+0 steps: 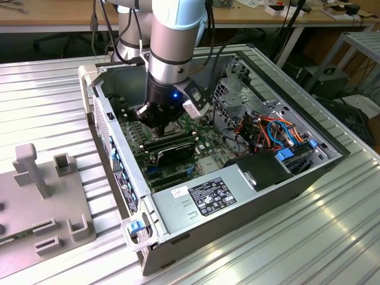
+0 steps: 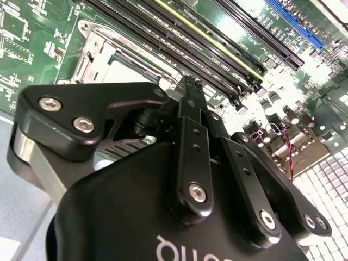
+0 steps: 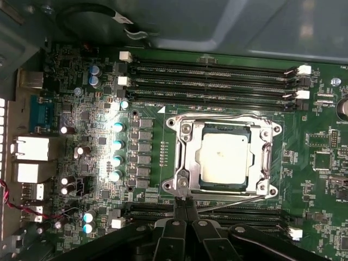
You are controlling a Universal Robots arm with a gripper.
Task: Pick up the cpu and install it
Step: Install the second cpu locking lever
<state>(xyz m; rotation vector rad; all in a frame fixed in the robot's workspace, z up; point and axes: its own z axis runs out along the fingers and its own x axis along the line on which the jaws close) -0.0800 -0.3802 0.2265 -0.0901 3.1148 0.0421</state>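
The cpu [image 3: 224, 157], a small square chip with a dull silver top, lies flat in the motherboard socket, ringed by the socket's metal frame [image 3: 182, 155]. In the first wrist view my gripper [image 3: 185, 205] has its two black fingers pressed together with nothing between them, the tips at the frame's edge beside the cpu. The second wrist view looks along the shut fingers [image 2: 191, 109] with the socket frame [image 2: 95, 51] just beyond them. In the exterior view the gripper [image 1: 157, 123] reaches down into the open computer case [image 1: 119, 136] over the green motherboard.
Rows of black memory slots [image 3: 212, 70] run on both sides of the socket. A long black card [image 1: 173, 152], a power supply [image 1: 211, 196] and bundled cables [image 1: 267, 130] crowd the case. A grey fixture with posts [image 1: 41, 196] stands at the exterior view's left on the ribbed metal table.
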